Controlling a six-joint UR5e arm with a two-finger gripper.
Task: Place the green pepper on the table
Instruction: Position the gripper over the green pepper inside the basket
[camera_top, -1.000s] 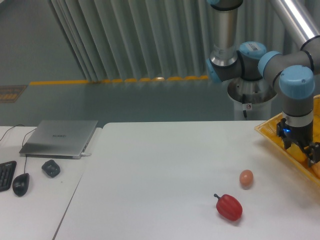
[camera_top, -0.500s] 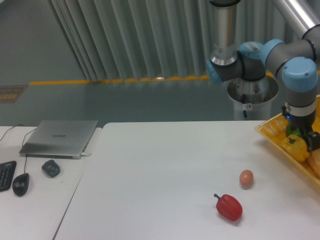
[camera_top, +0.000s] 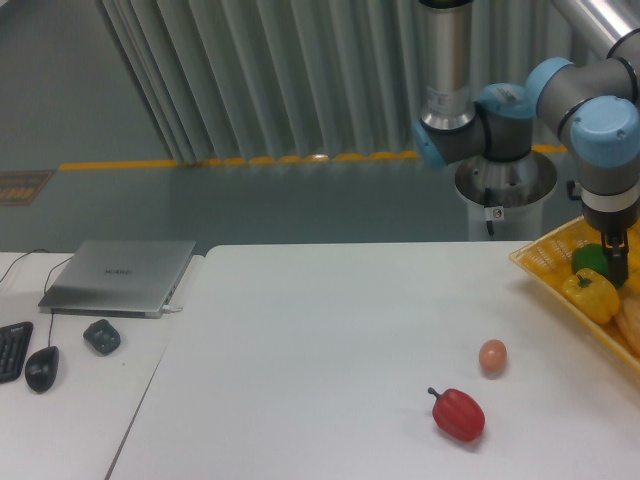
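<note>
The green pepper (camera_top: 589, 258) lies at the back of the yellow tray (camera_top: 545, 262) at the right edge, above a yellow pepper (camera_top: 591, 294). My gripper (camera_top: 612, 262) hangs over the tray. One dark finger (camera_top: 613, 258) shows beside the green pepper's right side. The other finger does not show, so I cannot tell whether the jaws hold the pepper. The white table (camera_top: 330, 350) spreads to the left of the tray.
A red pepper (camera_top: 459, 414) and a brownish egg (camera_top: 492, 356) lie on the table in the near right part. On the adjoining desk at left are a laptop (camera_top: 120, 275), a dark mouse (camera_top: 41, 368) and a small dark object (camera_top: 101, 336).
The gripper has risen slightly above the tray and shifted slightly right. The green and yellow peppers, hidden behind it a second ago, now show.
</note>
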